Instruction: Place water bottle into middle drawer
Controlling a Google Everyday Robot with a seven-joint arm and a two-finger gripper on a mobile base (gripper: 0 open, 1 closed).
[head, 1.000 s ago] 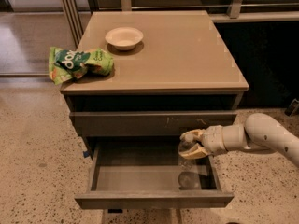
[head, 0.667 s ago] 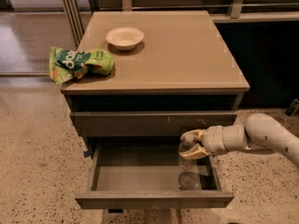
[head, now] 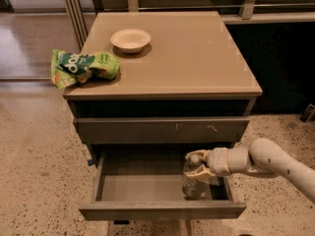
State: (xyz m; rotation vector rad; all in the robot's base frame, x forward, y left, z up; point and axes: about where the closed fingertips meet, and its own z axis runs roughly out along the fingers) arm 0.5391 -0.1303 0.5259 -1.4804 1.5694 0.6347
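Observation:
The middle drawer (head: 147, 188) is pulled open below the cabinet top, and its smooth grey inside shows. The water bottle (head: 193, 185) stands upright at the right end of the drawer's inside, its clear ribbed body visible. My gripper (head: 198, 164) reaches in from the right on a white arm, with its tan fingers (head: 196, 157) closed around the bottle's upper part, which hides the cap.
A shut drawer front with small white scratches (head: 162, 130) sits just above the open drawer. On the cabinet top (head: 197, 58) lie a white bowl (head: 130, 39) and a green chip bag (head: 81, 67) at the left edge. The floor is speckled.
My gripper and the bottle have moved slightly down and left inside the open drawer. Nothing else has moved.

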